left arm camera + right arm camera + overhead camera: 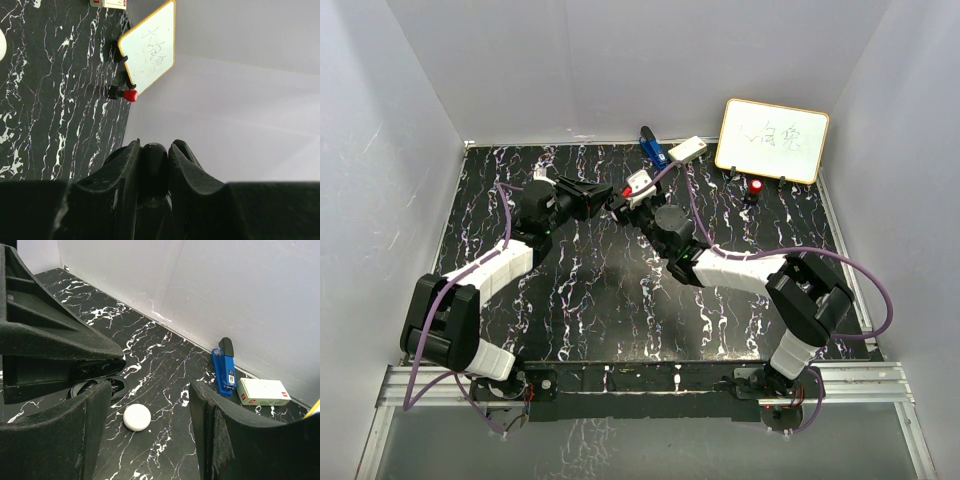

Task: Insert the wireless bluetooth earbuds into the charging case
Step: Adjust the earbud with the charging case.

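The right claw (149,402) stands open and holds nothing. A white round thing lies on the bench (165,365) beyond it, seen between its fingers. The left claw (152,150) is closed on the dark charging case.

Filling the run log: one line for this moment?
left gripper: shut on dark charging case | right gripper: open, holding nothing

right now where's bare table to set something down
Widest bare patch: the middle of the table, from its near edge up to the left gripper and right gripper. Also the back left corner. Crowded: around the grippers, and back right with stapler, box, whiteboard.
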